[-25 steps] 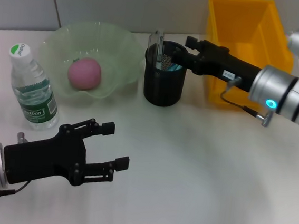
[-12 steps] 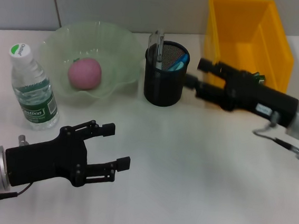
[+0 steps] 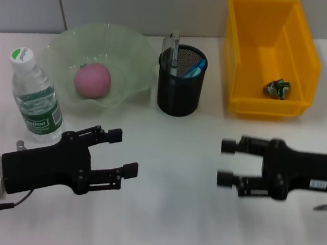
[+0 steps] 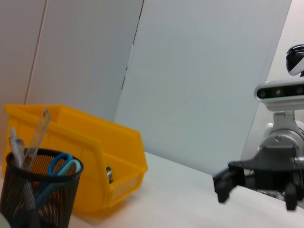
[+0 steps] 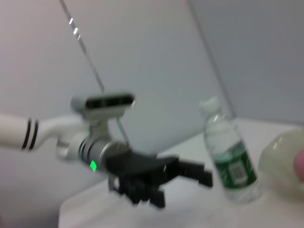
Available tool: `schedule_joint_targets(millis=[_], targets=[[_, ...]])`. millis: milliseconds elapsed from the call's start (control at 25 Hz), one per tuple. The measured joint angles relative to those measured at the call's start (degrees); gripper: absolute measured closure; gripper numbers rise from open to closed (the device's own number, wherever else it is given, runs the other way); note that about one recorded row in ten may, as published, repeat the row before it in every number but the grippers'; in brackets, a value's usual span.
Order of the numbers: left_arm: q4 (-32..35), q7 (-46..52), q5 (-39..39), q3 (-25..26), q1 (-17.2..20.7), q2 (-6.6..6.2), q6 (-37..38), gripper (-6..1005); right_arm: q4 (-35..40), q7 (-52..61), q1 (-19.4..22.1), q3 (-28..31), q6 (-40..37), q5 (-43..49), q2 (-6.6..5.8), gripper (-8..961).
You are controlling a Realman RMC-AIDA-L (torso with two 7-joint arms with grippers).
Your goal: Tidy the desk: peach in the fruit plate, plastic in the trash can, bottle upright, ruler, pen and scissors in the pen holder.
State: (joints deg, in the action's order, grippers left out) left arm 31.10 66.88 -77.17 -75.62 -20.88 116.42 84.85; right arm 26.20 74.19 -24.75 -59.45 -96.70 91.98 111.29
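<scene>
Jaws apart, right gripper point(image 3: 224, 162) faces left gripper point(image 3: 124, 152).

Near strip of the tabletop point(image 3: 165, 227): bare between the left gripper point(image 3: 120, 152) and the right gripper point(image 3: 227, 162), both with fingers spread, facing each other well apart.
Middle of tabletop: open lane ran from the near edge up to the pen holder point(image 3: 180, 92).
Far edge, left to right: bottle point(image 3: 35, 98) upright, fruit plate point(image 3: 129, 55) just beside it, pen holder, then the yellow bin point(image 3: 302, 55) at the far right corner.
Gaps: narrow between plate and pen holder; slightly wider between pen holder and bin.
Left edge: bottle stood just beyond the left gripper.
</scene>
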Motion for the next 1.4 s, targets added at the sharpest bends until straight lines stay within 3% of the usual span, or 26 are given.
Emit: schedule_joint_targets(millis=[40,240,1400], targets=[[-0.01,1.72,-0.01,0.08,-0.29,-0.75,0.33,136,0.09,0.03,-0.13,0.26,-0.31,1.5,-0.01,147],[0.02,5.99,-3.77,0.13,-0.67,-2.05,0.55,136,0.32,0.07,-0.54,0.36,-0.39,5.14,0.1,147],[1.35,6.74,-8.4,0.02,-1.1,-2.78,1.65,136,0.34,-0.38,-1.0,0.65,0.73,6.89,0.7,147]])
